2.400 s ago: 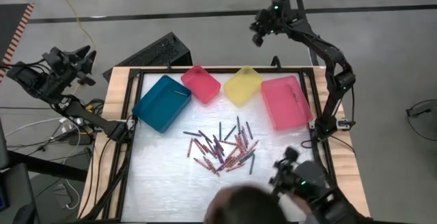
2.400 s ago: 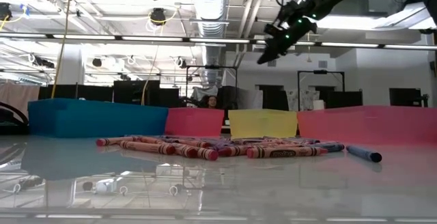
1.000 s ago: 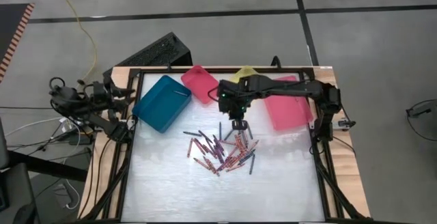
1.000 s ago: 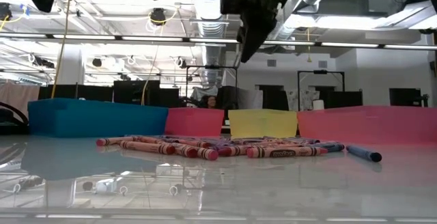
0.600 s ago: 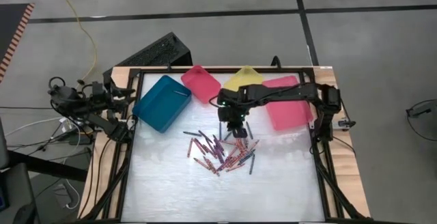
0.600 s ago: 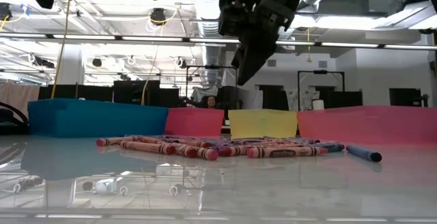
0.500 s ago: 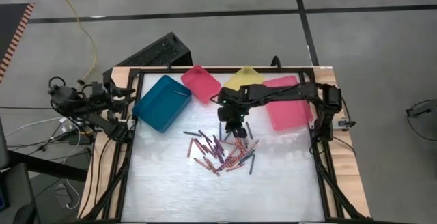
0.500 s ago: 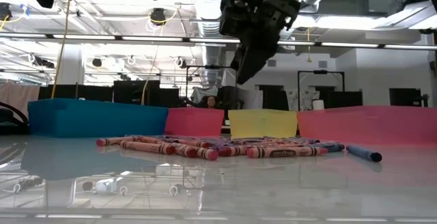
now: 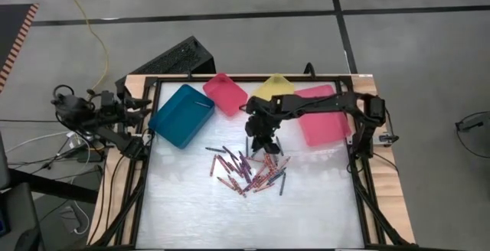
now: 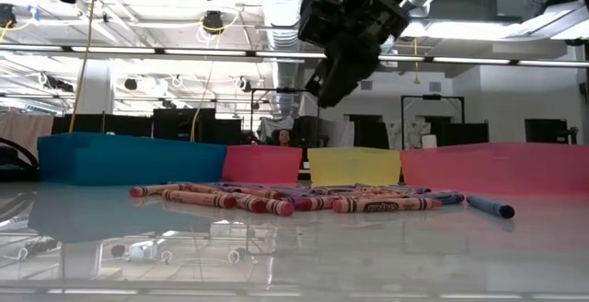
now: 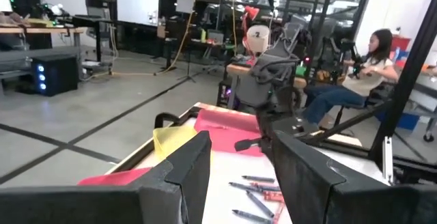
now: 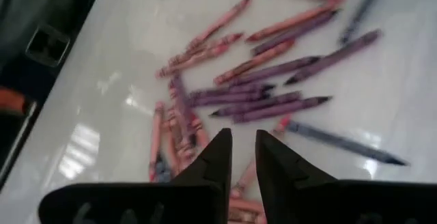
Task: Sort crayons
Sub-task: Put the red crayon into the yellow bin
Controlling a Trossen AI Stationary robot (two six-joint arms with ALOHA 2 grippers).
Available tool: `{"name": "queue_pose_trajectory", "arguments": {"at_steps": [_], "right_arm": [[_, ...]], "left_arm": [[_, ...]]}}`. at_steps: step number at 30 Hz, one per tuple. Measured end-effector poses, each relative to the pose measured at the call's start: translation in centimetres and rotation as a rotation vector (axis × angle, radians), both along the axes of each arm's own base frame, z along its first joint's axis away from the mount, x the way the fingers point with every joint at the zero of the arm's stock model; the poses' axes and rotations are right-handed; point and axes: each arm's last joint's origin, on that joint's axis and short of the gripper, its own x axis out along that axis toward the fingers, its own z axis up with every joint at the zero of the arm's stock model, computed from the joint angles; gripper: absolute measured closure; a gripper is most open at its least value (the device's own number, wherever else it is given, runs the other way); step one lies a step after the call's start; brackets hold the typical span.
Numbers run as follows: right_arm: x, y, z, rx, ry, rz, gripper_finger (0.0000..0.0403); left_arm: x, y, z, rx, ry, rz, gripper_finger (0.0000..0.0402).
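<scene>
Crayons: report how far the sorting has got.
Hardly begun. Done: one crayon lies in the blue bin. In hand: the right end effector hovers above the crayons, narrowly open and empty. Left: the whole pile lies unsorted on the table. The left end effector waits at the table's edge.
</scene>
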Motion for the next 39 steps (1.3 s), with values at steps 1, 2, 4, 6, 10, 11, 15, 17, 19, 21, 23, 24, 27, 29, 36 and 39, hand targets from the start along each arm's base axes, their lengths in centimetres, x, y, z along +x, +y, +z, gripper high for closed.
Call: {"name": "queue_pose_trajectory", "arguments": {"at_steps": [1, 2, 4, 6, 10, 11, 15, 17, 19, 21, 23, 24, 27, 29, 36, 39], "right_arm": [[0.0, 0.5, -0.1, -0.015, 0.003, 0.021, 0.0331], [0.0, 1.0, -0.1, -0.038, 0.0, 0.036, 0.0331], [0.1, 2.1, -0.2, -0.102, 0.002, 0.059, 0.0331], [0.1, 3.1, -0.3, -0.169, 0.0, 0.09, 0.033], [0.1, 5.2, -0.5, -0.315, -0.025, 0.18, 0.033], [0.1, 5.6, -0.5, -0.355, -0.028, 0.195, 0.033], [0.1, 6.9, -0.6, -0.443, -0.034, 0.223, 0.033], [0.1, 7.1, -0.6, -0.448, -0.036, 0.226, 0.033], [0.4, 7.3, -1.0, -0.459, -0.033, 0.226, 0.033], [0.4, 7.6, -1.3, -0.474, -0.021, 0.231, 0.033], [0.8, 7.8, -2.0, -0.474, -0.017, 0.237, 0.033], [0.8, 7.9, -2.1, -0.474, -0.011, 0.239, 0.033], [0.9, 7.9, -3.1, -0.472, 0.032, 0.25, 0.033], [0.8, 8.0, -3.4, -0.473, 0.057, 0.258, 0.033], [0.8, 8.9, -3.7, -0.515, 0.066, 0.265, 0.033], [0.8, 8.7, -3.7, -0.6, 0.094, 0.176, 0.033]], "left_arm": [[0.3, -0.1, -0.1, 0.005, 0.007, 0.001, 0.0256], [0.6, -0.3, -0.3, 0.017, 0.023, 0.0, 0.0256], [1.2, -0.6, -0.8, 0.038, 0.049, 0.002, 0.0256], [1.7, -0.8, -1.3, 0.052, 0.067, 0.006, 0.0256], [2.2, -1.0, -2.0, 0.048, 0.093, 0.004, 0.0256], [2.3, -1.1, -2.1, 0.046, 0.094, 0.004, 0.0256], [2.5, -1.2, -2.5, 0.043, 0.105, 0.003, 0.0256], [2.7, -1.2, -2.8, 0.055, 0.117, 0.004, 0.0256], [2.8, -1.3, -3.0, 0.061, 0.126, 0.004, 0.0256], [2.9, -1.3, -3.1, 0.063, 0.129, 0.004, 0.0256], [2.9, -1.3, -3.1, 0.06, 0.126, 0.004, 0.0256], [2.9, -1.3, -3.1, 0.058, 0.126, 0.003, 0.0256], [2.9, -1.4, -3.1, 0.041, 0.122, -0.017, 0.0256], [2.9, -1.4, -3.1, 0.041, 0.125, -0.031, 0.0256], [3.0, -1.5, -3.1, 0.05, 0.129, -0.041, 0.0256], [3.0, -1.5, -3.1, 0.051, 0.13, -0.032, 0.0256]]}}
